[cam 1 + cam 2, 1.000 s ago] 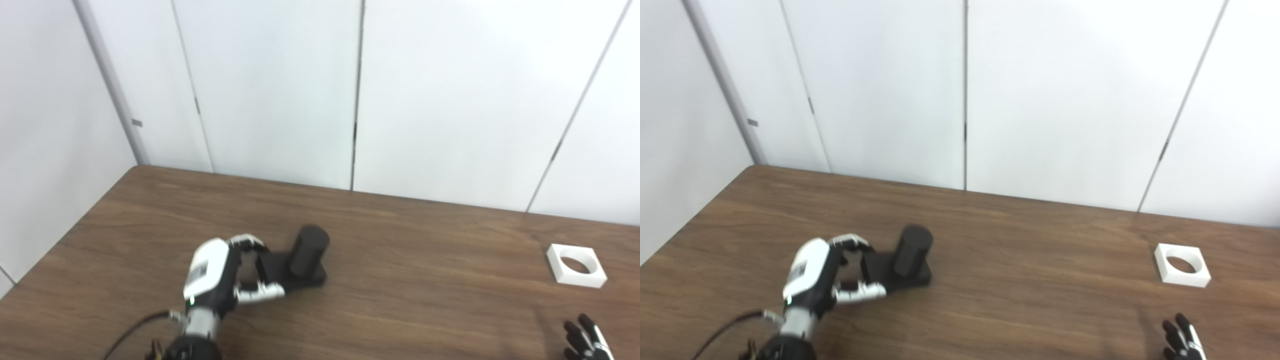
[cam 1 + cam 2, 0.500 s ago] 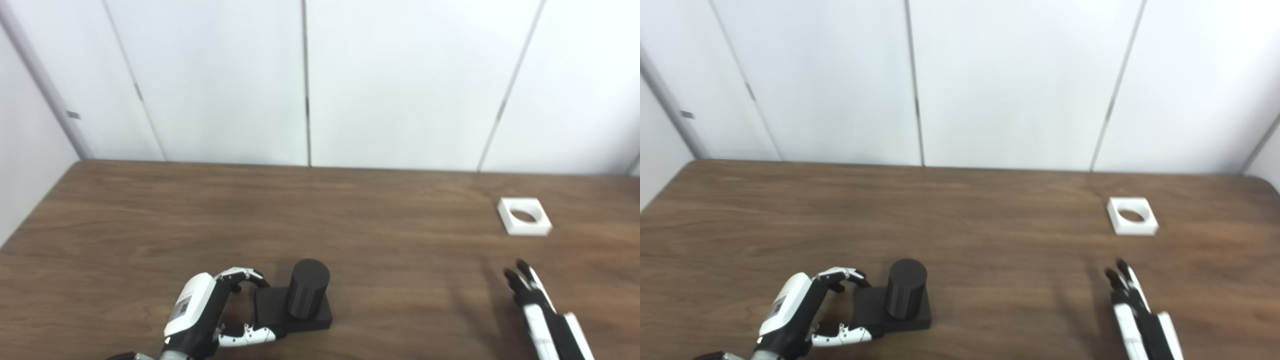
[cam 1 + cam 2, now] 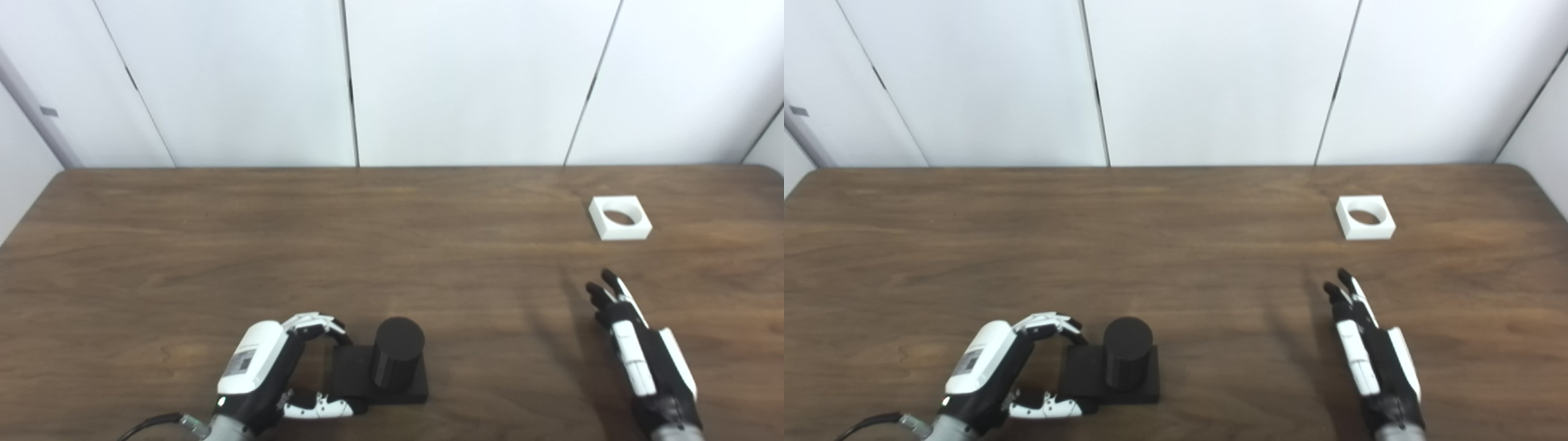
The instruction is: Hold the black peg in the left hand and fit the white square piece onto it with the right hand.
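The black peg [image 3: 398, 354] is a short upright cylinder on a flat black square base [image 3: 350, 378], standing near the table's front edge, left of centre. My left hand [image 3: 262, 366] is at the base's left side, with fingers curled onto its far corner and thumb along its near edge, shut on it. The white square piece [image 3: 620, 217] with a round hole lies flat at the far right of the table. My right hand [image 3: 638, 346] is open, fingers stretched forward, well short of the white piece and holding nothing.
The brown wooden table [image 3: 306, 233] runs up to white wall panels at the back. Its rounded right corner [image 3: 1528, 174] shows in the right eye view. A cable [image 3: 150, 424] trails from my left wrist.
The camera has swung right and down, so the whole scene has shifted. My right hand has barely moved. My left hand stays on the peg's base.
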`<state>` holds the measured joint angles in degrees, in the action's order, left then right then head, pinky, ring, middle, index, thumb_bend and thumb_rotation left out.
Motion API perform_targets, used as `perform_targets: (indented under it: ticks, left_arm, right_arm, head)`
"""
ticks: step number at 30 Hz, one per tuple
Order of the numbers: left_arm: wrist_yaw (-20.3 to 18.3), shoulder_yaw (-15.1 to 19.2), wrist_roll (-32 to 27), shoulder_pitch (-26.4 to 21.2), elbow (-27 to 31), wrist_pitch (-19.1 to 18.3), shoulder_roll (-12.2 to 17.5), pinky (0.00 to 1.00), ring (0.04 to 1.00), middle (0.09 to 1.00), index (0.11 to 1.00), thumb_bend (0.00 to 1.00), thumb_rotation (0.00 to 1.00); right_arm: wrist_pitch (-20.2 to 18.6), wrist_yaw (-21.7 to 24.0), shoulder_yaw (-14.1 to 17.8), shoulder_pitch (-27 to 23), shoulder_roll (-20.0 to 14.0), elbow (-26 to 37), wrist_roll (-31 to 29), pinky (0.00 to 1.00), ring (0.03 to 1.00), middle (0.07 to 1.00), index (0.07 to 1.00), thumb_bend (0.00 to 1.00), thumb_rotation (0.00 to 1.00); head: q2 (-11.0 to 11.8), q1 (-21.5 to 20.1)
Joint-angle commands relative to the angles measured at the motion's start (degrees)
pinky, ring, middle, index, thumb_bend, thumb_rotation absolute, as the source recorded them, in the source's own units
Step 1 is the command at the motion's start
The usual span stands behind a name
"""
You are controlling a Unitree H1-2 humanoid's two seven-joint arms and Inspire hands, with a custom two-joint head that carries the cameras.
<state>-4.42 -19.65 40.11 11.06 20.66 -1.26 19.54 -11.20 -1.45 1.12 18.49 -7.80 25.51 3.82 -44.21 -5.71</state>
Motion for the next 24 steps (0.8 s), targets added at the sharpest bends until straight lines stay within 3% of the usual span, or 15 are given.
perform_targets:
  ticks: [1,6,14,16,17,19,22,24]
  left_arm:
    - [-2.1,-2.4,2.3,0.8,-2.4,1.2,0.2,0.79,0.801,0.738,0.488,0.52,0.04]
    - [-0.4,-3.4,8.5,0.5,-3.3,2.5,-0.3,0.85,0.8,0.73,0.487,0.52,0.04]
    - [1.3,-3.5,12.9,0.2,-4.1,4.5,-0.3,0.81,0.777,0.713,0.487,0.52,0.04]
    - [1.6,-3.4,13.3,0.1,-4.5,4.9,-0.3,0.8,0.773,0.71,0.487,0.52,0.04]
    - [1.8,-3.3,13.4,0.1,-4.6,4.9,-0.4,0.8,0.772,0.71,0.487,0.52,0.04]
    - [1.8,-3.2,13.5,0.2,-4.8,4.9,-0.3,0.8,0.769,0.707,0.487,0.52,0.04]
    - [1.5,-3.0,13.1,0.4,-4.7,4.9,0.0,0.79,0.771,0.708,0.487,0.52,0.04]
    - [1.7,-2.8,12.9,0.4,-4.8,5.3,0.2,0.78,0.766,0.705,0.487,0.52,0.04]
  right_arm:
    - [-0.1,0.2,-0.1,-0.3,1.3,2.2,-0.1,0.91,0.929,0.911,0.954,0.59,1.0]
    - [-0.9,0.1,0.2,-0.4,1.2,2.5,-0.4,0.94,0.932,0.906,0.947,0.58,1.0]
    - [-1.4,0.2,0.9,-1.9,-0.2,3.7,0.3,0.95,0.932,0.91,0.94,0.53,1.0]
    - [-3.6,0.0,1.5,-3.5,-0.9,4.9,1.3,0.92,0.922,0.9,0.92,0.56,0.83]
    - [-5.2,0.3,1.7,-4.9,-2.2,5.5,2.7,0.91,0.919,0.897,0.915,0.56,0.79]
    - [-6.9,1.4,2.0,-7.5,-5.2,5.9,5.9,0.91,0.913,0.903,0.919,0.59,0.58]
    - [-9.7,3.3,2.0,-11.7,-9.8,5.8,10.6,0.85,0.891,0.905,0.908,0.67,0.39]
    - [-12.4,5.1,1.4,-15.3,-13.6,5.1,14.1,0.86,0.896,0.907,0.898,0.7,0.32]
  head:
    - [-0.2,0.0]
    - [-0.3,-0.8]
    - [0.3,-2.7]
    - [1.3,-4.5]
    - [1.8,-5.8]
    - [2.6,-7.3]
    - [3.7,-9.8]
    - [4.4,-11.6]
